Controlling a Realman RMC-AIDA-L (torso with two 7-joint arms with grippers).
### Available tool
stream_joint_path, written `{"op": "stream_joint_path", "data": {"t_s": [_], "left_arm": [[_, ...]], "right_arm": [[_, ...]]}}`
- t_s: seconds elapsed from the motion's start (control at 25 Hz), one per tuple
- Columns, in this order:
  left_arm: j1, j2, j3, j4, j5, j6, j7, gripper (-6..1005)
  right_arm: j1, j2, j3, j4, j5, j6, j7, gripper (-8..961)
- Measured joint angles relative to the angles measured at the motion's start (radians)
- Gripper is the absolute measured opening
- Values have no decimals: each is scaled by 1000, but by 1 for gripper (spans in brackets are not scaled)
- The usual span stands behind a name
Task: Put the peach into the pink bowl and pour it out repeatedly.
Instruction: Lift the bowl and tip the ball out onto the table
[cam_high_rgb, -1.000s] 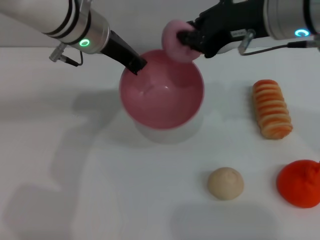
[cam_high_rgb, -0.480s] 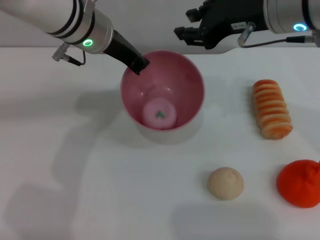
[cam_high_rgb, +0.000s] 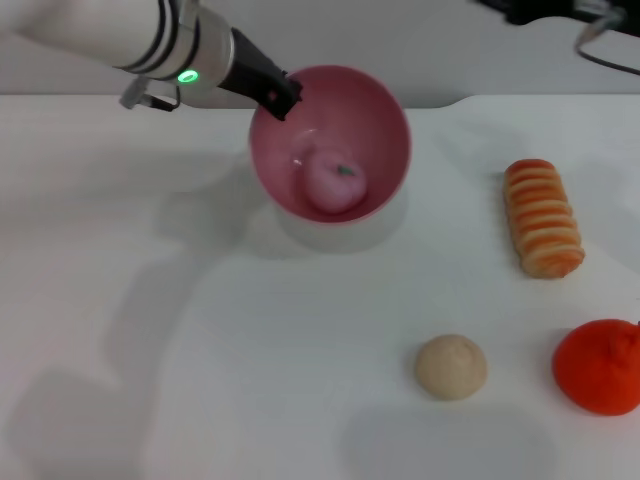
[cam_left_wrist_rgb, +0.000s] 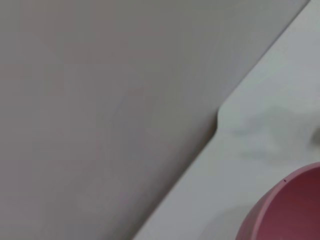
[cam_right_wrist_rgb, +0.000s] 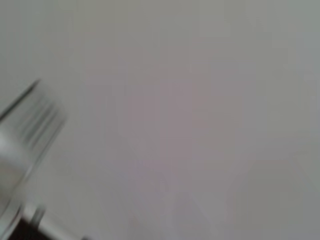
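Observation:
The pink bowl (cam_high_rgb: 385, 125) is held off the white table, tilted with its opening toward me. The peach (cam_high_rgb: 335, 182), pale pink with a small green stem mark, lies inside it against the lower wall. My left gripper (cam_high_rgb: 280, 95) is shut on the bowl's far-left rim. A piece of the bowl's rim also shows in the left wrist view (cam_left_wrist_rgb: 295, 210). Only a dark bit of my right arm (cam_high_rgb: 545, 10) shows at the top right edge of the head view; its gripper is out of view.
A striped orange-and-cream roll (cam_high_rgb: 545, 218) lies right of the bowl. A beige ball (cam_high_rgb: 451, 367) sits at the front, an orange-red lumpy fruit (cam_high_rgb: 600, 366) at the front right edge. The table's back edge meets a grey wall behind the bowl.
The right gripper let the peach drop into the bowl and withdrew up and right out of view. The left gripper has moved the bowl back toward the wall and the peach has rolled inside it.

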Motion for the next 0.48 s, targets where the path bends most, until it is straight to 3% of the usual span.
{"op": "stream_joint_path", "data": {"t_s": [0.08,0.24,0.48], "left_arm": [[6,-4,52,3,-2,-68,-6,47],[7,-7,124,8,-20,-140,-9,47],[53,-9,329,36,-64,-381,1,47]], "right_arm": [[-67,-1,14,70,254,61,-196,409],[-102,-1,48,145,428,60,-366,409],[-136,0,115,322,782,7,-699,405]]}}
